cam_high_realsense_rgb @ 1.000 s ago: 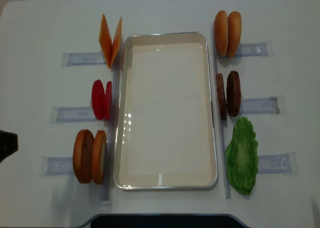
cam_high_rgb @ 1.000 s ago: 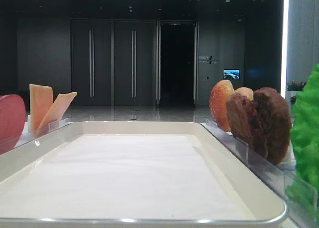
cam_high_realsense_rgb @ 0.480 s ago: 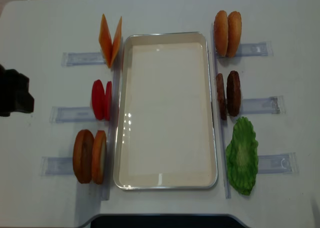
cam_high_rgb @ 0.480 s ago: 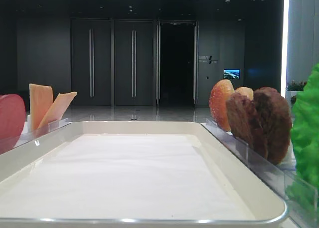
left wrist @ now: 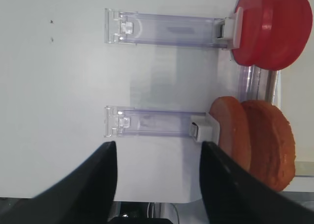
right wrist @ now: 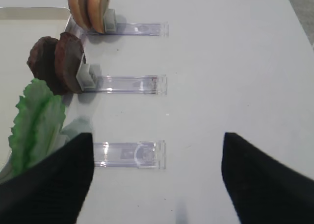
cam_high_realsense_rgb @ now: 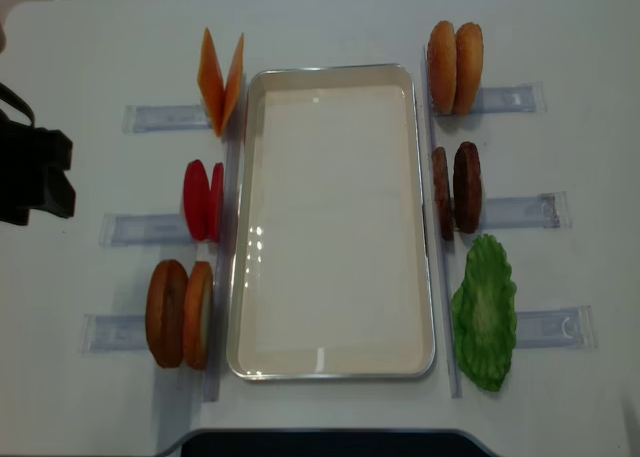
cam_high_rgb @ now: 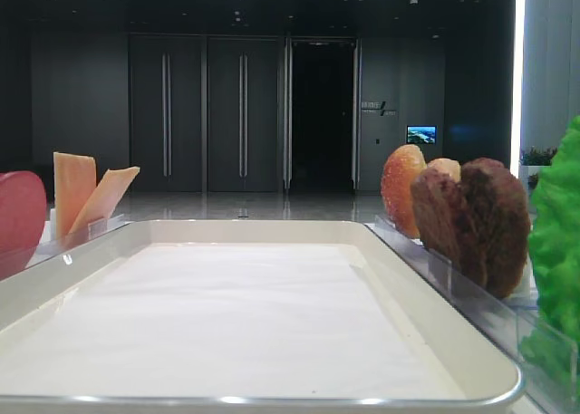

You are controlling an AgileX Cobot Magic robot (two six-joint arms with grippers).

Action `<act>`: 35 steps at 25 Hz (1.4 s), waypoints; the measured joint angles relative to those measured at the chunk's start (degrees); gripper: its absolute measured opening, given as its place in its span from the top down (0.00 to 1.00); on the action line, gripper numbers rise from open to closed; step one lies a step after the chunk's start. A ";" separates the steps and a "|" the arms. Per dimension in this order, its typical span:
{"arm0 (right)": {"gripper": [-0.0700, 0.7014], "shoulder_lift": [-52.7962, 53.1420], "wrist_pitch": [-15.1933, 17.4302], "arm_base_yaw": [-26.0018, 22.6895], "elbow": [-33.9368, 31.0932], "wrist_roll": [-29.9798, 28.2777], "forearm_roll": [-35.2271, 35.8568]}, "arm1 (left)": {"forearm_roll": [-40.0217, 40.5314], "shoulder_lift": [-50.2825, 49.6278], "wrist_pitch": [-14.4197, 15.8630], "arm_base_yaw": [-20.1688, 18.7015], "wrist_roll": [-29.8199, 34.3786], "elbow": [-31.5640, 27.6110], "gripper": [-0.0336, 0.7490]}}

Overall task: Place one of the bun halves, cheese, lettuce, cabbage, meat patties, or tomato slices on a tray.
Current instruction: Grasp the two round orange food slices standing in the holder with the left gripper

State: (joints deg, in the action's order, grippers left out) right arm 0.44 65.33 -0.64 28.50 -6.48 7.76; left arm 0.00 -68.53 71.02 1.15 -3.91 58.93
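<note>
Overhead view: left end effector [cam_high_realsense_rgb: 35,182] edge-cropped.

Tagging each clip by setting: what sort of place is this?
Probably a demo table in a dark lobby: tall dark double doors behind, fake brown meat patties stood in clear plastic holders beside a cream rectangular tray.

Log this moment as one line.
left pincer: open, empty, beside bun halves | right pincer: open, empty | tray: no food

Dim office-building lobby: tall dark double doors [cam_high_rgb: 204,115], polished floor, small wall screen [cam_high_rgb: 420,134].
</note>
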 joint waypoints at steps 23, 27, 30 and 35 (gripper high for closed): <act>0.21 0.00 0.00 0.00 0.00 0.00 0.00 | 2.99 -6.09 -0.13 -31.59 -28.05 0.07 0.41; 0.21 0.00 0.00 0.00 0.00 0.00 0.00 | 2.93 -8.26 -0.35 -34.04 -30.58 0.07 0.41; 0.21 0.00 0.00 0.00 0.00 0.00 0.00 | 2.13 -9.65 -0.53 -34.59 -30.91 0.07 0.41; 0.21 0.00 0.00 0.00 0.00 0.00 0.00 | 1.75 -11.45 -0.86 -34.63 -31.09 -1.82 0.41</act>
State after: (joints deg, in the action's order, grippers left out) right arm 0.44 65.33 -0.64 28.50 -6.48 7.76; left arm 1.75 -79.98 70.15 -33.49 -35.01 57.10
